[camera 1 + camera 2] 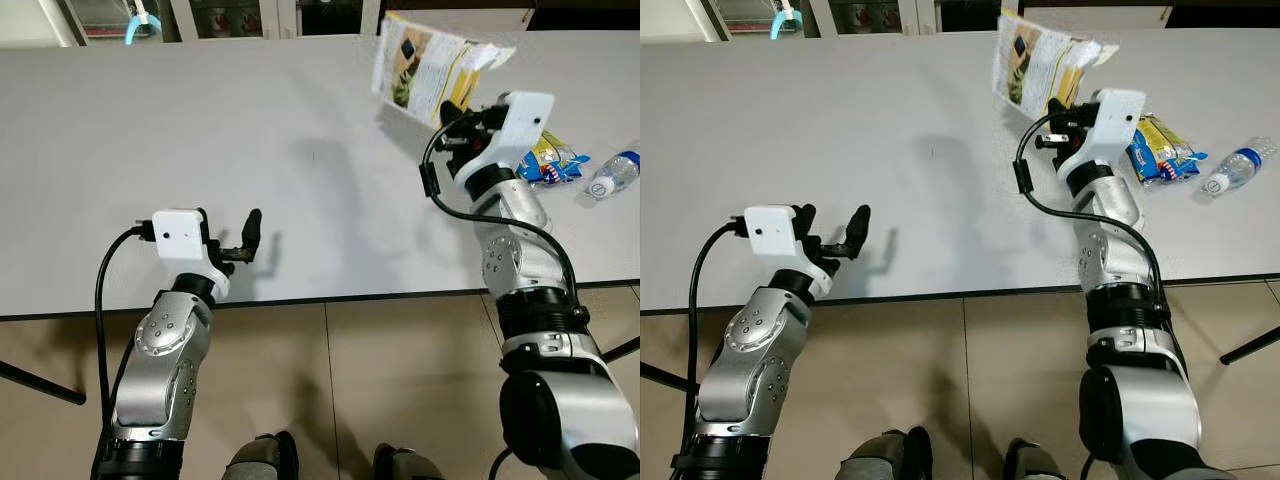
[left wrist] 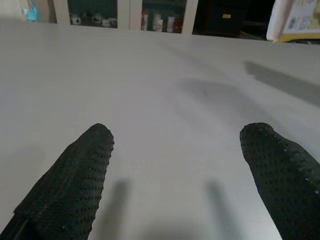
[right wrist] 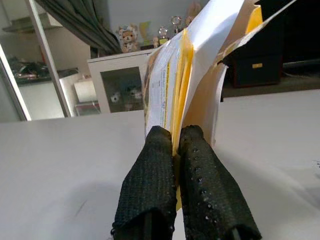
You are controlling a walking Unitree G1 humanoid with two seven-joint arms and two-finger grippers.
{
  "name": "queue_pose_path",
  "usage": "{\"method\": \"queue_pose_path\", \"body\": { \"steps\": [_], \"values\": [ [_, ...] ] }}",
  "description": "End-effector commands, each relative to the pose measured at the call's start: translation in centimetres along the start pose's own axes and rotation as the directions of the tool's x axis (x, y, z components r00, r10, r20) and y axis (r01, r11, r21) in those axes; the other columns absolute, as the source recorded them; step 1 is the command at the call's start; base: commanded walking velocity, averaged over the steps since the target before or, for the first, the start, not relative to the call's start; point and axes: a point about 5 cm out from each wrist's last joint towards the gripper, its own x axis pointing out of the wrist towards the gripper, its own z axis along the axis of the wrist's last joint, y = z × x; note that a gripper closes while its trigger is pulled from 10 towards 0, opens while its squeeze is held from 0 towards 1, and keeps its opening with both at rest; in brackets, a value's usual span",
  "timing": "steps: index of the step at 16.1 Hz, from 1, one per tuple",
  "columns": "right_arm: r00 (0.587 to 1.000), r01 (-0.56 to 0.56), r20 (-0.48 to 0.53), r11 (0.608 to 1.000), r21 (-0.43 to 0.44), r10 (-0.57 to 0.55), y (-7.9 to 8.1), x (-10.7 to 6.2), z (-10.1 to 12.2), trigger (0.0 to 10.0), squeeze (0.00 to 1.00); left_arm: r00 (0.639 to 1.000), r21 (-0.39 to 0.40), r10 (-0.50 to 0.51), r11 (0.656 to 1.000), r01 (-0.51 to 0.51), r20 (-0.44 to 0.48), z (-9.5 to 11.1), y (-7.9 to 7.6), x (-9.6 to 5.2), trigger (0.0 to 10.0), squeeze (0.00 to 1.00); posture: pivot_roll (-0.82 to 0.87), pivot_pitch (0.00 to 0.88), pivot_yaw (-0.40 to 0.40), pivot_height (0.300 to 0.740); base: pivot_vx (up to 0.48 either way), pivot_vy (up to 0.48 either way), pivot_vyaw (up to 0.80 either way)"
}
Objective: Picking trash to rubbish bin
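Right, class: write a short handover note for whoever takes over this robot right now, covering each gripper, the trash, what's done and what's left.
Right gripper: shut on the yellow-and-white packet, held up above the white table.
Left gripper: open, holding nothing, over the table's near edge.
On the table beside the right arm: a blue-and-yellow snack wrapper and a clear plastic bottle lying on its side.
Done: packet picked up.
Left: bin the packet, then wrapper and bottle.

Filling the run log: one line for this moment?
right gripper: shut on paper packet, lifted | left gripper: open, idle | snack wrapper, bottle: on table
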Motion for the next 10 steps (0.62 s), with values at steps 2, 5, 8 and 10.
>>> {"method": "queue_pose_path", "body": {
  "steps": [2,5,8,10],
  "values": [
    [1.000,-0.002,0.005,1.000,0.002,0.002,0.15,-0.10,0.28,10.0,0.00,1.000,-0.002,-0.005,1.000,0.005,-0.003,-0.15,0.10,-0.03,10.0,0.00,-0.04,0.117,0.047,0.740,0.000,-0.379,0.00],
    [1.000,-0.001,0.000,1.000,0.006,0.001,0.19,-0.09,0.25,10.0,0.00,1.000,-0.002,-0.004,1.000,0.004,-0.008,-0.20,0.17,0.02,10.0,0.00,-0.04,0.118,0.047,0.740,0.000,-0.410,0.00],
    [1.000,0.000,-0.004,1.000,0.010,0.000,0.29,-0.11,0.17,10.0,0.00,1.000,-0.010,-0.001,1.000,0.001,-0.010,-0.22,0.39,0.04,10.0,0.00,-0.04,0.118,0.049,0.740,0.000,-0.465,0.00],
    [1.000,0.005,-0.011,1.000,0.016,-0.005,0.22,-0.19,-0.04,10.0,0.00,1.000,-0.008,-0.005,1.000,0.005,-0.009,-0.16,0.46,0.07,10.0,0.00,-0.04,0.119,0.052,0.740,0.000,-0.465,0.00]
  ]
}}
